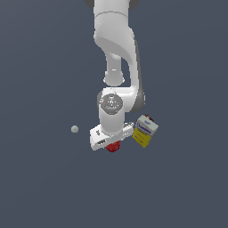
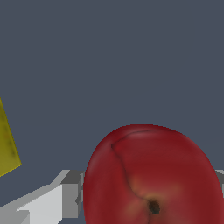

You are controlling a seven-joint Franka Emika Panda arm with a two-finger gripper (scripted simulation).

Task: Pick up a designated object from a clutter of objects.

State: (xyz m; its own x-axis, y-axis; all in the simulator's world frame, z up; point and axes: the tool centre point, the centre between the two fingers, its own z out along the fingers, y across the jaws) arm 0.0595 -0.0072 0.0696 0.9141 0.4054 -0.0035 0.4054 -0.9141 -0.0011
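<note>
Jaws are seen flanking the red fruit [image 2: 151, 179] in the wrist view, grey finger parts showing at either side of it, but whether they are clamped on it or only set around it cannot be told. In the exterior view the gripper [image 1: 112, 143] is lowered straight over the fruit, which peeks out beneath the hand, low near the grey floor [image 1: 44, 187]; contact with that floor cannot be judged. The fruit is centred, presumably so that its round sides are met evenly. Just beside, at the exterior view's right, the yellow-and-white box [image 1: 144, 130] is tilted, apart from the fingers. Well apart at the left, the tiny grey-white ball [image 1: 75, 129] is left clear.
</note>
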